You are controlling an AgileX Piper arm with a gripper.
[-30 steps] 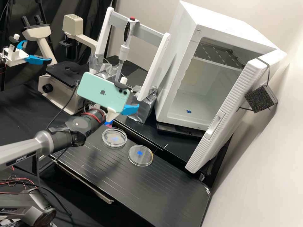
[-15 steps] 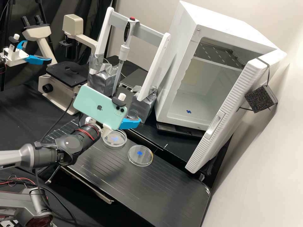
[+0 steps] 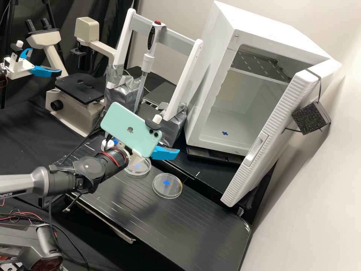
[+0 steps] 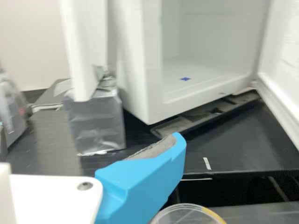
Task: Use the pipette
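My gripper (image 3: 165,152) is low in front of the pipette stand, partly behind the green phone on my wrist. In the wrist view the gripper (image 4: 145,177) has one blue finger with its grey pad bare and nothing against it; it is open. The pipette (image 3: 148,62) hangs upright from the grey crossbar of the white stand (image 3: 176,35), tip down, apart from my gripper. A petri dish (image 3: 167,190) lies on the black bench, and a second dish (image 3: 137,171) is partly hidden by my gripper. A clear dish rim (image 4: 187,207) shows beside the finger.
Silver-taped feet (image 4: 96,123) hold up the stand. To its right is the white incubator (image 3: 225,22) with its door (image 3: 259,146) open. A microscope (image 3: 71,113) stands at the left. The black bench (image 3: 195,226) reaches forward.
My gripper has come down and nearer the front edge, first leftward and then back to the right, now covering part of the farther dish. The pipette has stayed in its stand.
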